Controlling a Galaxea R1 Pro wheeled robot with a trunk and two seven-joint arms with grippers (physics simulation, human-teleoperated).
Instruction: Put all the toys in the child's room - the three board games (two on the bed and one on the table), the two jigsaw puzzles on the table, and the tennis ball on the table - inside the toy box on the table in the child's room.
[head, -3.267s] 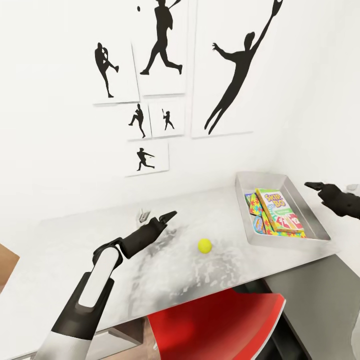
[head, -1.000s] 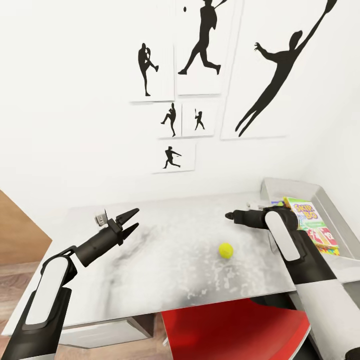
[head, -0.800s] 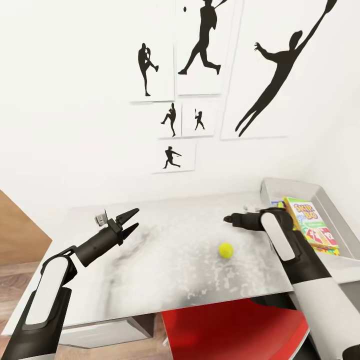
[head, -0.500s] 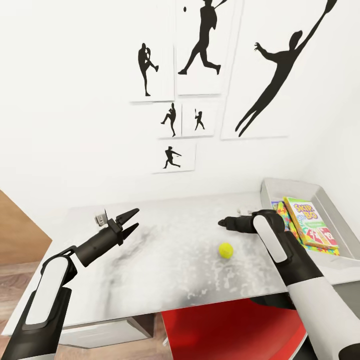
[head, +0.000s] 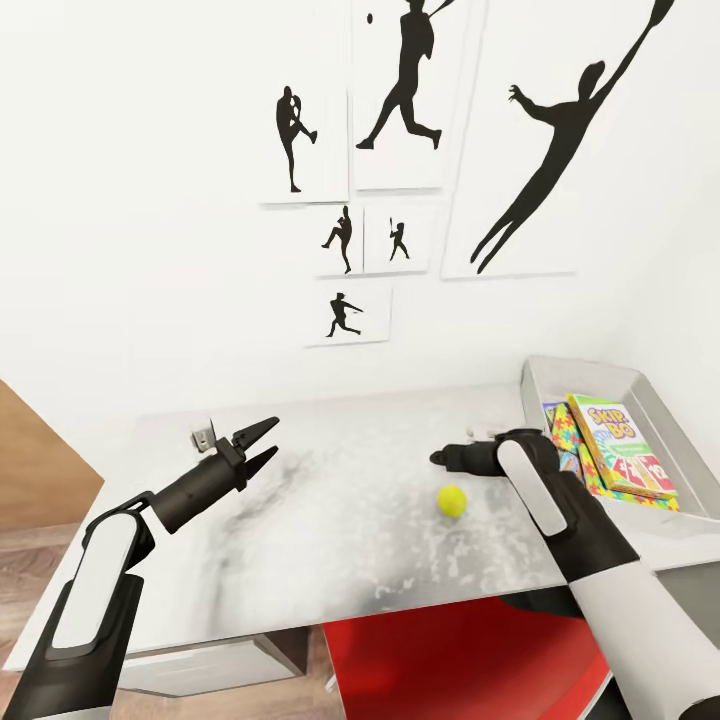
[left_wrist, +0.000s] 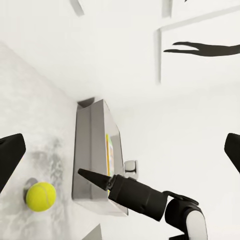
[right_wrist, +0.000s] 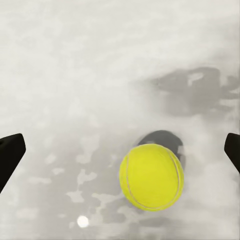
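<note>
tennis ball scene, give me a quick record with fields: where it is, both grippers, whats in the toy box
tennis ball: lying on the table, outside the toy box
right gripper: open, poised above the ball, not touching it
left gripper: open, empty, over the table's other side
toy box contents: SKIP-BO board game on top, jigsaw puzzle beside and under it
left to do: ball into the box

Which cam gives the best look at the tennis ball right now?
Right wrist view: the tennis ball is large and sharp on the table, seam visible, between the open fingers. Head view shows it small, below the right gripper. Left wrist view shows it small near the toy box.
</note>
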